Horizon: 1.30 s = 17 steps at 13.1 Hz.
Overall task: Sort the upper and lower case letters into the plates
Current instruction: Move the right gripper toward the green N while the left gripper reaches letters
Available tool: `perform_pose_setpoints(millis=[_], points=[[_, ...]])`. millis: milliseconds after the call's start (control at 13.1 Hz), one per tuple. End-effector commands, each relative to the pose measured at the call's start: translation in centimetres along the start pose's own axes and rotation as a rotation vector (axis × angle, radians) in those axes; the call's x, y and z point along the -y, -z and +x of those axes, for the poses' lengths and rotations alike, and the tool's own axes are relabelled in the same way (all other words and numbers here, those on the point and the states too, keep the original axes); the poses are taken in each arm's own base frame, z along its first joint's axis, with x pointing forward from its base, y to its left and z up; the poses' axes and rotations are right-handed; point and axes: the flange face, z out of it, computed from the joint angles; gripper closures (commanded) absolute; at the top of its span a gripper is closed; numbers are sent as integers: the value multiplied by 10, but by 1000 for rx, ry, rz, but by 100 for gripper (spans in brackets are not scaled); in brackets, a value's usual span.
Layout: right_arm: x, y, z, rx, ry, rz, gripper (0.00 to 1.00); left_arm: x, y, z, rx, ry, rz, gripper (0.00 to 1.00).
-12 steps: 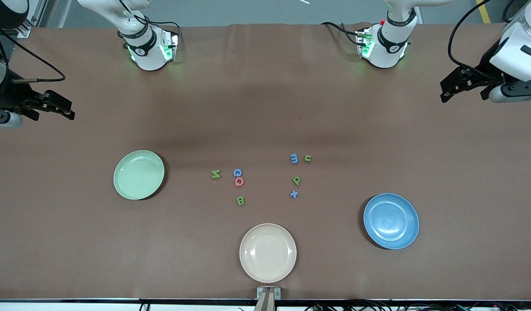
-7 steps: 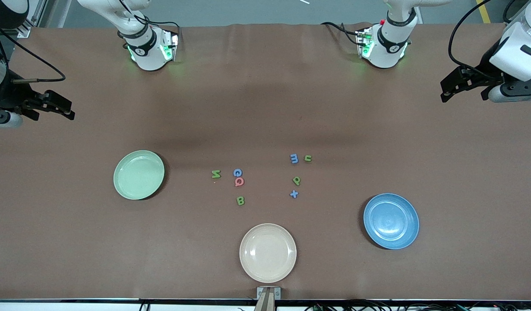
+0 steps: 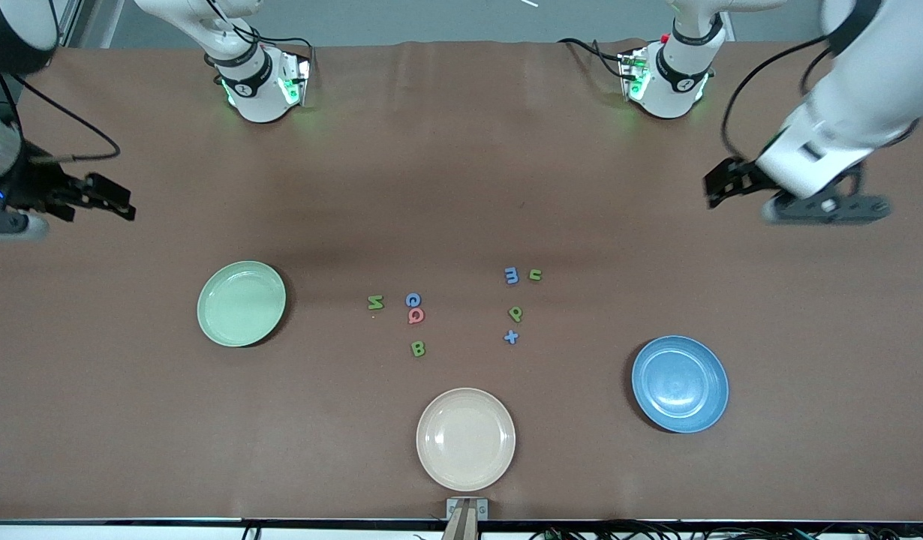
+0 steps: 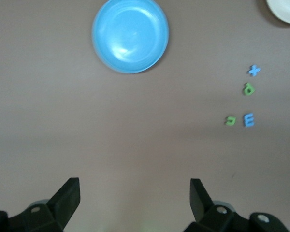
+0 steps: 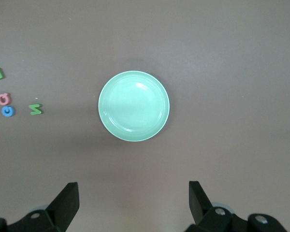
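Observation:
Two groups of small foam letters lie mid-table. Capitals N [image 3: 375, 302], C [image 3: 413, 300], Q [image 3: 416, 316] and B [image 3: 418, 348] are toward the mint green plate [image 3: 241, 303]. Lowercase m [image 3: 511, 275], u [image 3: 535, 274], p [image 3: 515, 313] and x [image 3: 511, 337] are toward the blue plate [image 3: 680, 383]. Both plates hold nothing. My left gripper [image 3: 720, 187] hangs open over bare table at the left arm's end; its wrist view shows the blue plate [image 4: 130, 35]. My right gripper [image 3: 120, 202] hangs open at the right arm's end; its wrist view shows the mint plate [image 5: 134, 106].
A cream-beige plate [image 3: 466, 439] lies near the table's front edge, nearer the camera than the letters. A small mount [image 3: 467, 510] sits at that edge. Both arm bases stand along the edge farthest from the camera.
The left arm has swung in from the table's end toward the middle, its gripper now nearer the lowercase letters. The right gripper has shifted only slightly. Letters and plates have not moved.

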Motion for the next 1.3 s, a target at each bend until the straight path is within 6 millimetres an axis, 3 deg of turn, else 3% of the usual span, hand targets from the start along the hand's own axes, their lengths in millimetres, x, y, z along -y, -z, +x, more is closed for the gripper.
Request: perform_pose_setpoints(millis=[0, 153, 306, 458, 611, 841, 1070, 1223], points=[[-8, -55, 59, 78, 4, -21, 0, -45, -68, 1, -11, -3, -12, 0], [-4, -60, 62, 73, -77, 6, 0, -81, -118, -2, -45, 26, -28, 0], [14, -72, 66, 86, -364, 16, 0, -116, -162, -1, -44, 8, -42, 0], [48, -98, 70, 96, -583, 1, 0, -144, -204, -2, -43, 19, -21, 0], [97, -135, 68, 78, -796, -4, 0, -172, -249, -6, -44, 63, 10, 2], [178, -199, 61, 59, -1029, 19, 0, -191, -298, -9, -21, 86, -20, 8], [252, -262, 56, 12, -1201, 50, 0, -209, -328, -17, -7, 61, -46, 16], [285, -296, 51, -12, -1249, 72, 0, -214, -342, -19, -12, 34, -46, 20]])
